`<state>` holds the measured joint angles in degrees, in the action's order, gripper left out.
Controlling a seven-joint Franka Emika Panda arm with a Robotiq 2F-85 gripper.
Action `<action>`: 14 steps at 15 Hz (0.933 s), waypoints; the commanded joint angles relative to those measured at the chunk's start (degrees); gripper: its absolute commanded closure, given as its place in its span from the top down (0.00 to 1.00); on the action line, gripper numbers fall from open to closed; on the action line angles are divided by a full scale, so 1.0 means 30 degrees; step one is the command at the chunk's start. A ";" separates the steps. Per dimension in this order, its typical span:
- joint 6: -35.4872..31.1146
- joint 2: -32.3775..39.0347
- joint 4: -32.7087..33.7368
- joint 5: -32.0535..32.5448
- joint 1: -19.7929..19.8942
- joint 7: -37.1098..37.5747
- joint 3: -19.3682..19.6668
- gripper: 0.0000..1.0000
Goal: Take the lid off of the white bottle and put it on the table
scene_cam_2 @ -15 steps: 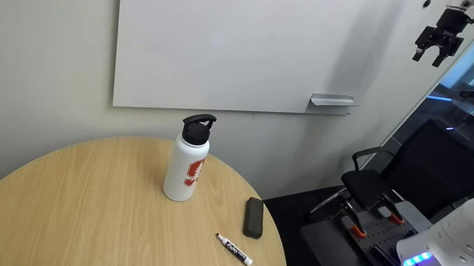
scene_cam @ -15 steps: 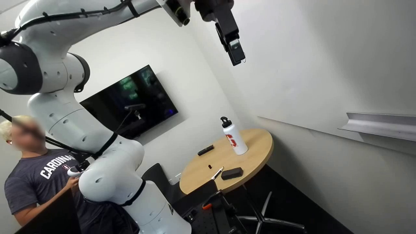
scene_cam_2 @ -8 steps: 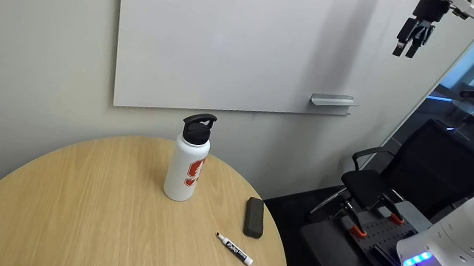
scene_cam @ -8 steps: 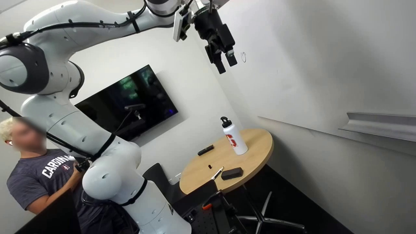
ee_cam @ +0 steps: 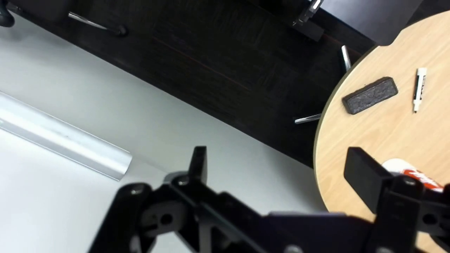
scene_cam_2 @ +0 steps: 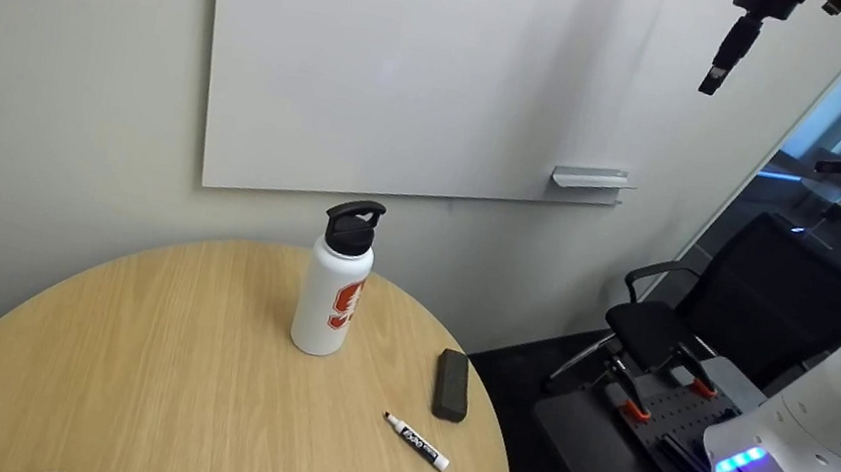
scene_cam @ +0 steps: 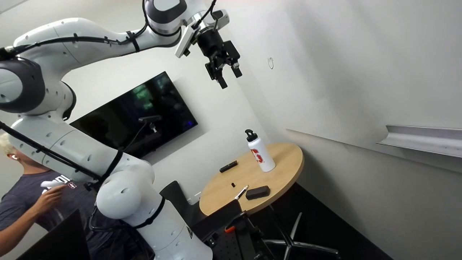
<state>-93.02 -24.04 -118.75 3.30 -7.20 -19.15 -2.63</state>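
In an exterior view we find the gripper (scene_cam: 230,78) at the upper middle of the frame, with the lid (scene_cam: 251,136) well below it and somewhat to the right. The lid sits on the bottle (scene_cam: 261,157), whose long axis stands upright from the table (scene_cam: 216,191); so, in our judgement, the coming move turns on travelling across to get above the lid, then descending along that axis. In the wrist view the fingers (ee_cam: 365,175) are spread wide and hold nothing, while the bottle shows at the lower right, partly behind a finger; we cannot make out the lid there. In an exterior view the arm (scene_cam: 79,148) bends through the left of the frame, its gripper pointing down, roughly parallel to the bottle.
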 commanded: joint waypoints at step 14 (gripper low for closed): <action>-0.8396 0.6241 -0.0801 -0.1740 -0.3324 -0.6070 -0.2576 1.00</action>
<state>-114.25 -8.76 -121.59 0.08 -15.85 -31.78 -8.57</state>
